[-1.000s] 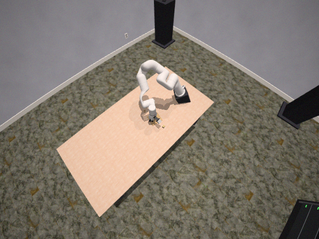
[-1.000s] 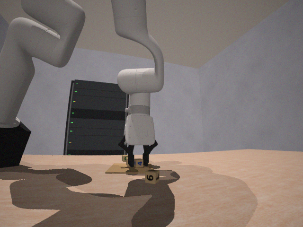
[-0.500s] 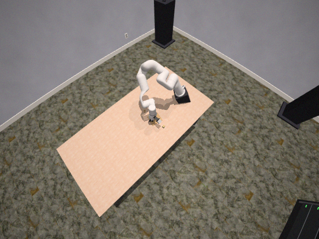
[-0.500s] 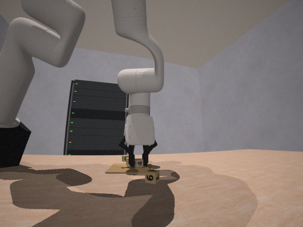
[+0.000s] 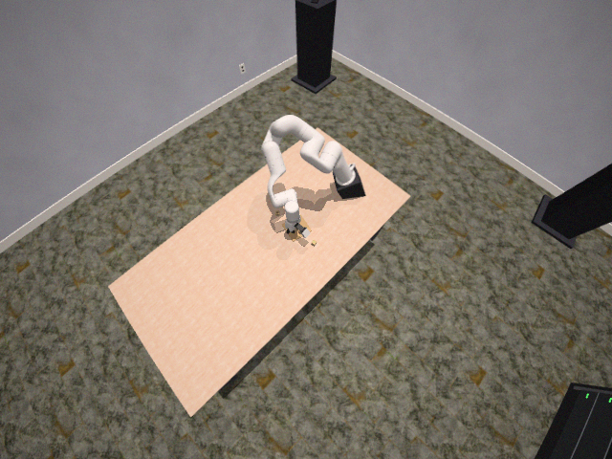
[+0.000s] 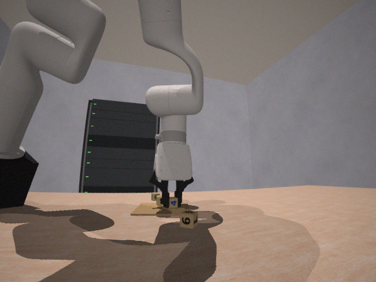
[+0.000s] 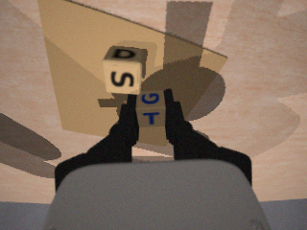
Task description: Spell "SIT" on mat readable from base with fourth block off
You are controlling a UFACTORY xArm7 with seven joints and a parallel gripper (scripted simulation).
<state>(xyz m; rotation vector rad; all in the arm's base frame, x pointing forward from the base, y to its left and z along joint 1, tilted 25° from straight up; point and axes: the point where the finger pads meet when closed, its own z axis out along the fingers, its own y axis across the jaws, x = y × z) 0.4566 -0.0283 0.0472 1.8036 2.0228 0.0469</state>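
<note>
Beneath the pincer [image 5: 292, 230] [image 6: 173, 204] [image 7: 151, 101], a pale wooden table [image 5: 212, 276] [image 6: 273, 248] [image 7: 269, 24] bears a tan mat [image 6: 142, 209] [image 7: 72, 96]. The T block [image 6: 173, 202] [image 7: 151, 118] (blue-lettered) is grasped between its fingers, the S block [image 7: 122, 77] near them, and a block marked 6 [image 6: 188, 220] off the mat.

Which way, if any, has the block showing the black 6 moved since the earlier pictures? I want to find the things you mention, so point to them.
No, the block [image 6: 188, 220] hasn't visibly moved; it sits the same way against the mat's [image 6: 140, 210] near edge.
</note>
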